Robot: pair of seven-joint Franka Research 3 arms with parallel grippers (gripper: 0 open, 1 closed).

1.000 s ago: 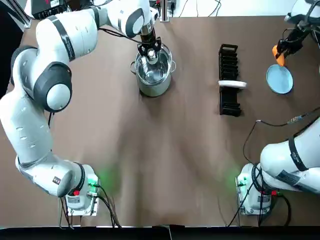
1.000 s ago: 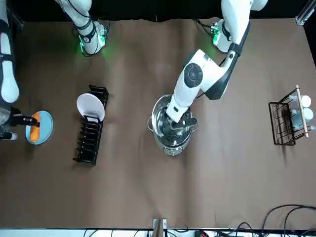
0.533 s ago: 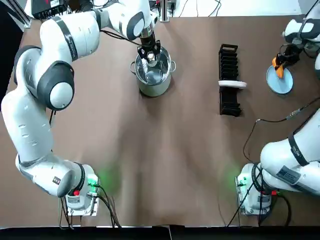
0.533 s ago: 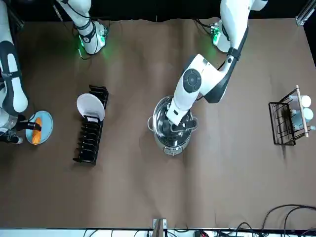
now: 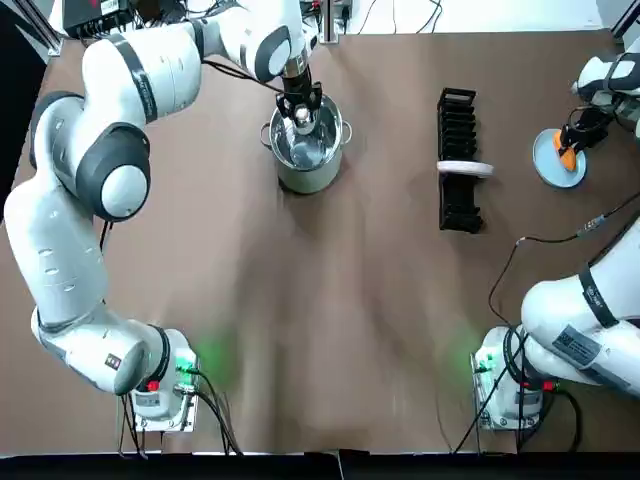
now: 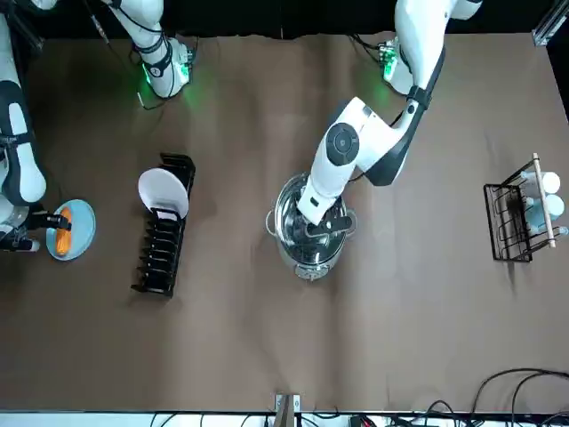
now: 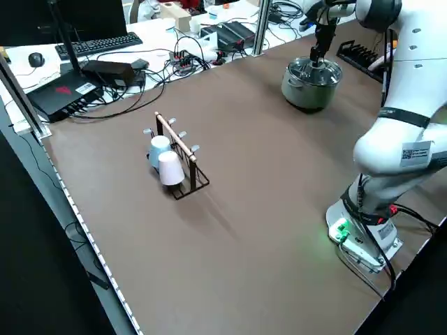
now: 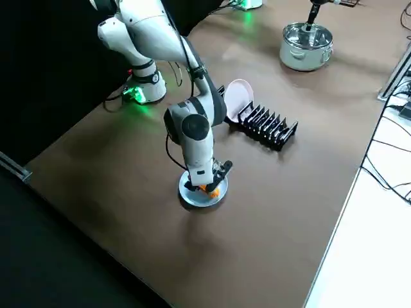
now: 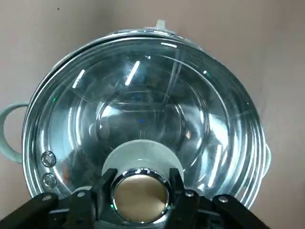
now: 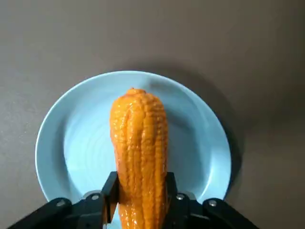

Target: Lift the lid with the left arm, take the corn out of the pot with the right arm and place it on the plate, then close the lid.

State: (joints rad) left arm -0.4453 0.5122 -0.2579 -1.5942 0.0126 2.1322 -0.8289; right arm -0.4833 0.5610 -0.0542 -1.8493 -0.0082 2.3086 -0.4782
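Observation:
My left gripper point(image 5: 300, 108) is shut on the knob point(image 9: 141, 192) of the glass lid point(image 9: 143, 109). It holds the lid over the mouth of the steel pot point(image 5: 308, 158) at the back of the table. I cannot tell whether the lid rests on the rim. At the far right, my right gripper point(image 10: 139, 191) is shut on the orange corn point(image 10: 139, 138). The corn lies low over the middle of the light blue plate point(image 10: 62, 157), touching it or nearly so. From overhead, the corn point(image 5: 567, 156) covers part of that plate point(image 5: 552, 162).
A black dish rack point(image 5: 457, 195) holding one white plate point(image 5: 465, 168) stands between the pot and the blue plate. A wire cup rack point(image 6: 516, 218) with cups sits on the robot's left side. A cable point(image 5: 520, 250) trails over the table near the right arm.
The right gripper has carried the corn down and toward the robot, onto the blue plate's middle. The left gripper with the lid has stayed about where it was over the pot.

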